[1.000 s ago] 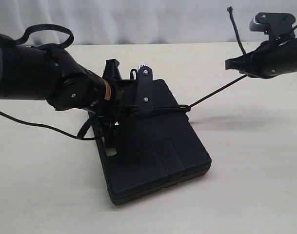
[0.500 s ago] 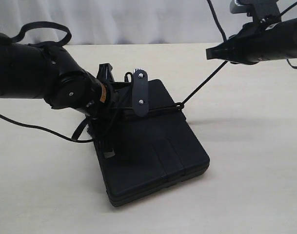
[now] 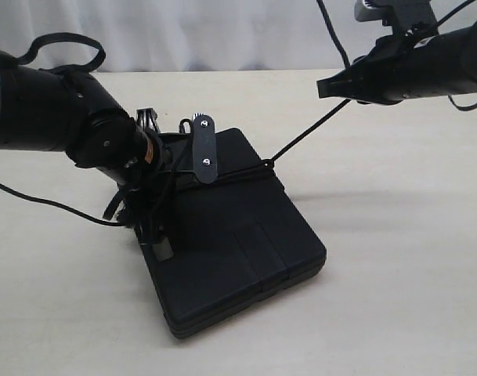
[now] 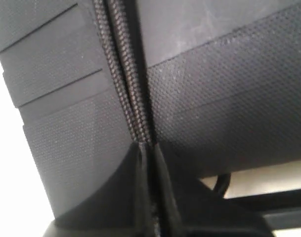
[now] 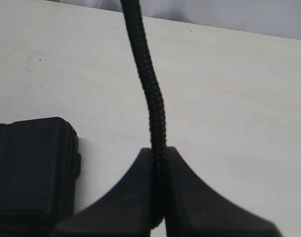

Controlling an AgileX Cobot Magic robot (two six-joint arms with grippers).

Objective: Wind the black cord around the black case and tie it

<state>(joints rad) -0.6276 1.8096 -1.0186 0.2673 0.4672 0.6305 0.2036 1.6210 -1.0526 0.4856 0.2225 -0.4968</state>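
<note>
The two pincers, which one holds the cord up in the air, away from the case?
The right pincer, high to the side of the case, with the cord stretched taut; the left pincer grips the cord low against the case.

The exterior view looks down at a slant across the pale beige tabletop [image 3: 395, 258], with the flat matte black plastic case [image 3: 238, 251] at middle distance. The left wrist view sits hard against that case, whose textured lid fills the frame. The right wrist view faces along the thin black braided cord [image 5: 153, 98] over the tabletop and catches 1 case corner. All 3 views share case and cord.
</note>
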